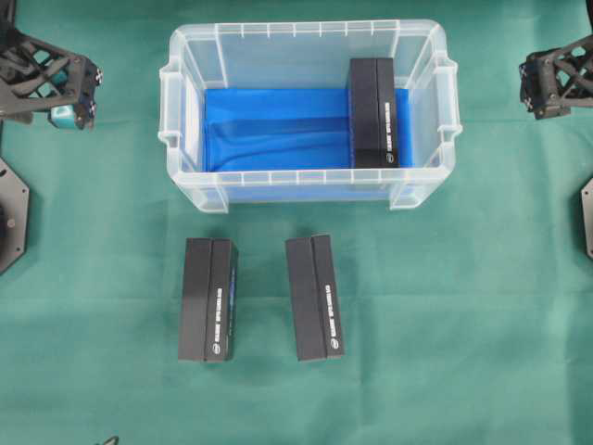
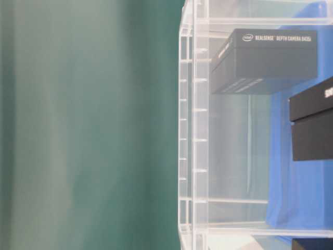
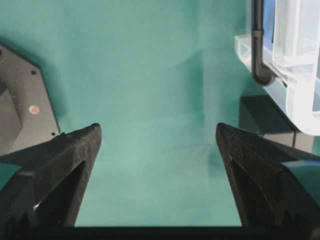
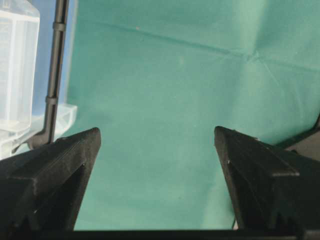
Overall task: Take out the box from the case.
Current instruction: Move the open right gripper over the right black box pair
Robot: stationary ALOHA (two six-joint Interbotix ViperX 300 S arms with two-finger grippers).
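The case (image 1: 306, 30), a clear plastic bin with a blue cloth on its bottom, stands at the back middle of the green table. One black box (image 1: 372, 113) lies inside it against the right wall; the table-level view shows this box (image 2: 270, 57) through the clear wall (image 2: 193, 125). My left gripper (image 3: 157, 131) hangs open over bare cloth left of the case, whose corner (image 3: 295, 75) shows at the upper right. Over bare cloth to the right of the case, my right gripper (image 4: 157, 132) is also open, and the case's corner (image 4: 17, 75) appears at the left edge.
Two more black boxes (image 1: 208, 298) (image 1: 314, 297) lie on the table in front of the case. The left arm (image 1: 56, 79) and right arm (image 1: 556, 79) sit at the far corners. Dark base plates (image 1: 11, 218) (image 1: 586, 218) lie at both side edges.
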